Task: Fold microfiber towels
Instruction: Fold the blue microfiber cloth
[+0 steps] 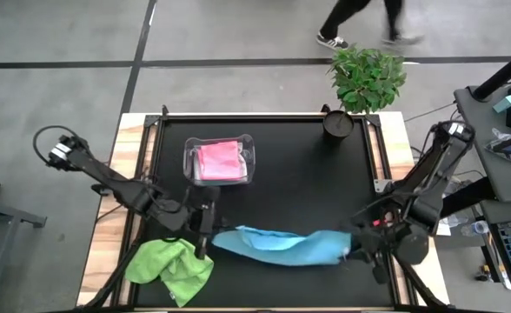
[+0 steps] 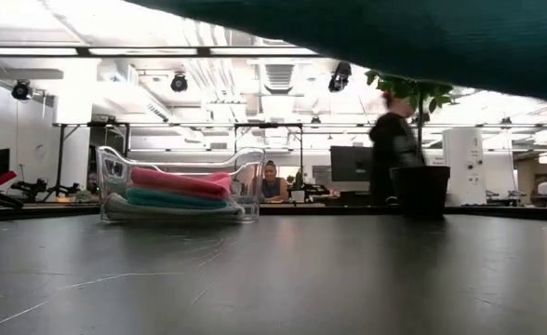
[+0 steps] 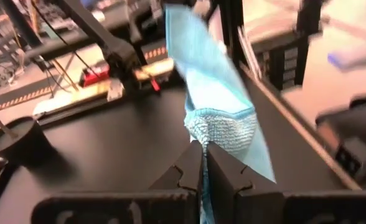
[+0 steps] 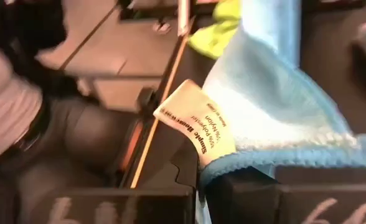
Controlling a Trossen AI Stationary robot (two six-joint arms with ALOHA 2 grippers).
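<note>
A light blue microfiber towel [image 1: 282, 245] hangs stretched above the table's near part between my two grippers. My left gripper [image 1: 205, 235] is shut on its left end and my right gripper [image 1: 360, 248] on its right end. In the low view the towel [image 2: 422, 37] fills the top of the picture as a dark teal band. A lime green towel [image 1: 170, 265] lies crumpled at the near left. Folded pink and teal towels [image 2: 176, 186] lie stacked in a clear tub [image 1: 221, 161] at the far left. My left gripper pinches the blue towel's left end at a stitched edge [image 3: 215, 134] between its two fingers, coming nearly level from the table's left. The towel runs away from the fingers, lifted clear. My right gripper pinches the towel's right end at the hemmed corner [image 4: 245, 158] beside a white label [image 4: 198, 127], coming from the table's right. The cloth is off the table.
A black pot with a green plant [image 1: 342, 122] stands at the far right of the black table top [image 1: 308, 183]. A person walks beyond the table's far edge [image 1: 360, 22]. Desks and equipment stand to the right [image 1: 507, 139].
</note>
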